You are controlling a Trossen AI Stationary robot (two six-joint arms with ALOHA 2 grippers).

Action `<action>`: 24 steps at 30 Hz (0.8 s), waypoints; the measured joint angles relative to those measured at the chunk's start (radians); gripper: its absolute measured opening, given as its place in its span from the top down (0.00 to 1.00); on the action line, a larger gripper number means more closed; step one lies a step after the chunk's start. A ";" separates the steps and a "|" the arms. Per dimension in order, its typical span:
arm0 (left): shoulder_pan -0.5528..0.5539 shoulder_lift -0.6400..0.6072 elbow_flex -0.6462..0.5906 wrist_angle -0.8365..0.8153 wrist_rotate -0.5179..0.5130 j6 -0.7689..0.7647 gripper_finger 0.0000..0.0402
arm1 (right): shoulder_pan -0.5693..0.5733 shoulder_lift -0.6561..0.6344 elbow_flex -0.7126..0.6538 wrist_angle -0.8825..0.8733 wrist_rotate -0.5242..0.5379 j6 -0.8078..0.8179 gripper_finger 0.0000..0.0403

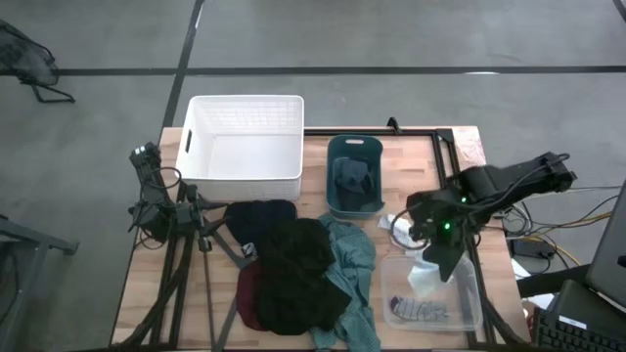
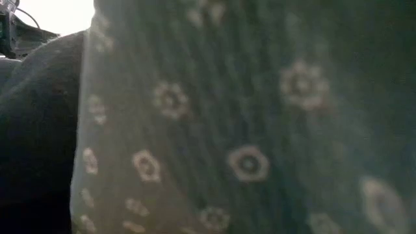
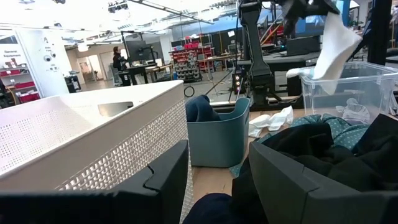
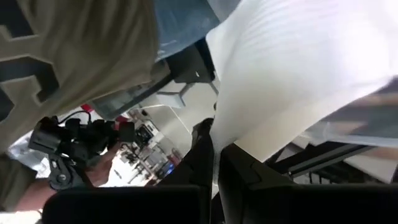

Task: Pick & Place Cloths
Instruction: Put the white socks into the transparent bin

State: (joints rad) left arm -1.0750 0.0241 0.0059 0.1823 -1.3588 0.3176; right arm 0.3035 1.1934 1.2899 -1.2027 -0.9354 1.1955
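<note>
Your right gripper (image 1: pixel 437 266) hangs over the clear bin (image 1: pixel 460 311) at the counter's (image 1: pixel 411 161) right front corner, its fingers pinched together on a small white cloth (image 1: pixel 424 282). In the right wrist view that cloth (image 4: pixel 292 81) is clamped between the two dark fingers and spreads away from them as a pale, finely ribbed sheet. From the left wrist view the same piece (image 3: pixel 333 43) dangles limp, its lower end down past the bin's rim (image 3: pixel 348 71). Directly below the gripper, on the bin floor, lies a grey-and-white striped cloth (image 1: pixel 419 311). Just behind the gripper, on the bare wood, a crumpled white cloth (image 1: pixel 399 227) lies loose. Farther off toward the counter's middle sits the pile: a large black cloth (image 1: pixel 298 274) on top, a teal green cloth (image 1: pixel 357 259) with small pale dots beside it on the gripper's side, and a maroon cloth (image 1: pixel 248 293) showing at the pile's left edge. A dark navy cloth (image 1: pixel 352 178) is bunched inside the teal bin (image 1: pixel 354 147) behind the pile, and the white bin (image 1: pixel 245 147) stands beyond that. Your left gripper (image 3: pixel 214 186) waits above the counter at the left side of the pile, fingers partly open, with nothing between them.
</note>
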 joint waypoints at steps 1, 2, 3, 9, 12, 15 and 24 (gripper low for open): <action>0.000 0.000 0.000 0.000 0.000 0.000 0.56 | 0.006 0.000 -0.021 0.019 -0.019 0.020 0.98; 0.000 0.000 0.000 0.000 0.000 0.000 0.56 | 0.015 0.000 -0.044 0.047 -0.042 0.038 0.98; 0.000 0.000 0.000 0.000 0.000 0.000 0.56 | 0.022 0.000 -0.070 0.078 -0.065 0.048 0.98; 0.000 0.000 0.000 0.000 0.000 0.000 0.56 | 0.064 0.000 -0.213 0.248 -0.114 0.063 0.98; 0.000 0.000 0.000 0.000 0.000 0.000 0.56 | 0.079 0.000 -0.267 0.338 -0.145 0.111 0.98; 0.000 0.000 0.000 0.000 0.000 0.000 0.56 | 0.086 0.000 -0.297 0.406 -0.155 0.136 0.98; 0.000 0.000 0.000 0.000 0.000 0.000 0.56 | 0.095 0.000 -0.337 0.432 -0.089 0.158 0.98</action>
State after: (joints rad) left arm -1.0750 0.0240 0.0061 0.1822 -1.3590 0.3176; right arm 0.3990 1.1938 0.9531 -0.7708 -1.0244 1.3535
